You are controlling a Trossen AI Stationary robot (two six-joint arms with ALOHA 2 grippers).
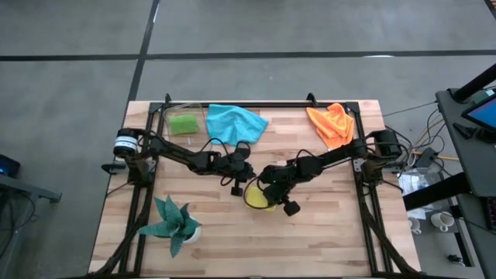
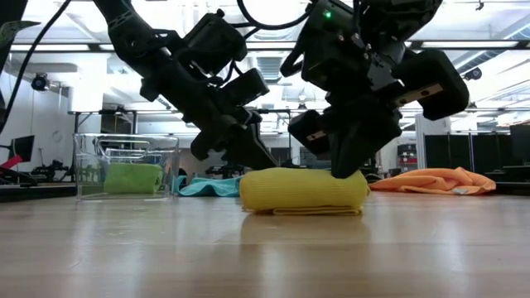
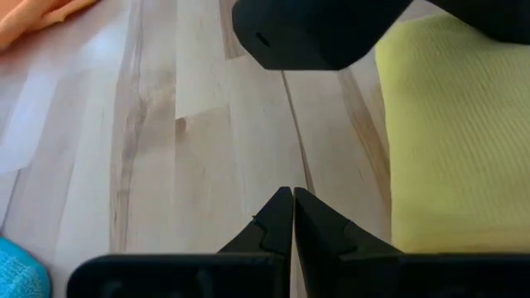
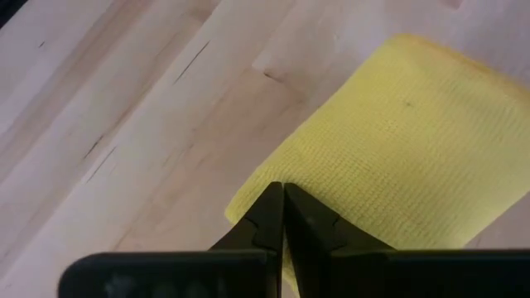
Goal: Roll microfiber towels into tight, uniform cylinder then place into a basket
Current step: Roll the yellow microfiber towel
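A yellow microfiber towel (image 2: 302,192), rolled into a short cylinder, lies on its side at the middle of the wooden table. My right gripper (image 4: 283,189) is shut and stands over the roll's right end. Also shut, my left gripper (image 3: 291,192) hovers over bare wood just beside the roll's left end (image 2: 248,186), apart from it. A green towel (image 2: 132,178) sits inside the clear basket (image 2: 91,165) at the far left. A blue towel (image 1: 235,122) and an orange towel (image 1: 332,122) lie loose along the far edge. My right gripper has its shut fingertips (image 2: 348,170) down on the top of the yellow roll, near its right end (image 4: 331,207). The fingers slant down from above and from the table's right. The roll lies flat on the table; I cannot tell whether the cloth is dented.
A dark teal plant in a white pot (image 1: 174,225) stands near the front left corner. The black metal frame (image 1: 256,105) runs along the far edge and both sides. Bare wood lies open at the front right (image 1: 325,232).
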